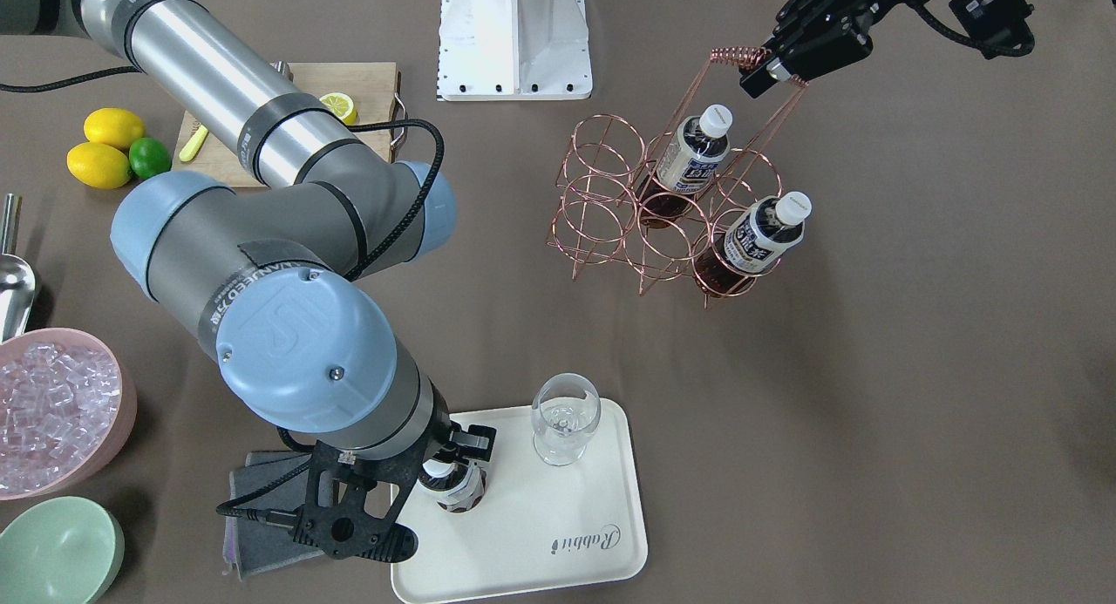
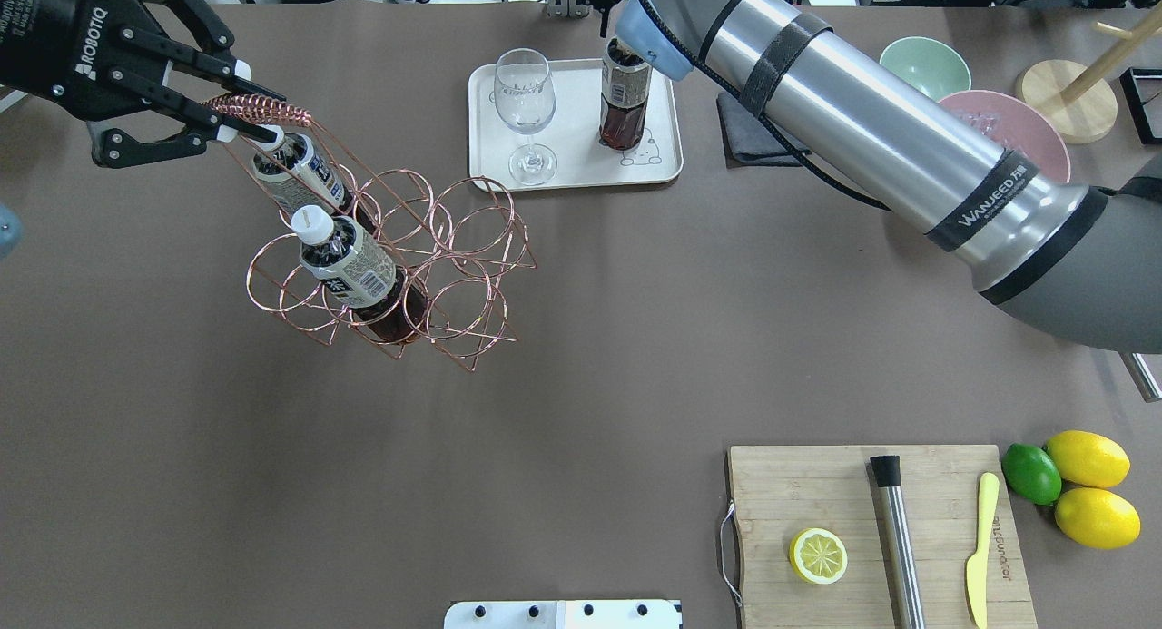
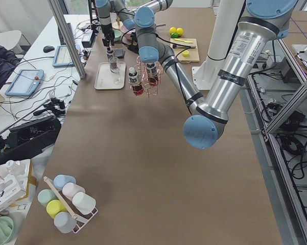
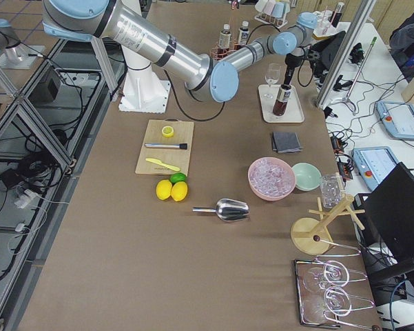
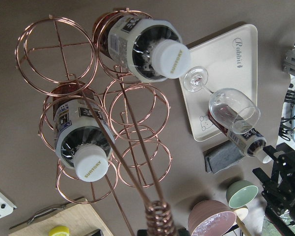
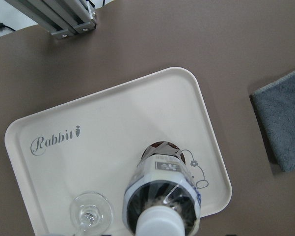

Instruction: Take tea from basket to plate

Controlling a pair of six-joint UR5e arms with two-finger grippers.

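Note:
A copper wire basket [image 2: 436,266] hangs tilted from my left gripper [image 2: 250,116], which is shut on its coiled handle [image 1: 737,57]. Two tea bottles [image 2: 349,266] [image 2: 300,171] with white caps lean in its rings. A third tea bottle [image 2: 625,93] stands upright on the cream plate [image 2: 581,162], over the bear drawing. My right gripper [image 1: 449,464] sits over this bottle's neck and is opening; the wrist hides the fingers. A clear glass [image 2: 525,103] stands on the same plate beside the bottle.
A grey cloth [image 2: 753,134] lies next to the plate. A pink bowl of ice [image 1: 52,412], a green bowl [image 1: 57,552] and a metal scoop [image 1: 13,281] sit beyond it. The cutting board [image 2: 817,493] holds a lemon half, with lemons [image 2: 1089,484] beside it.

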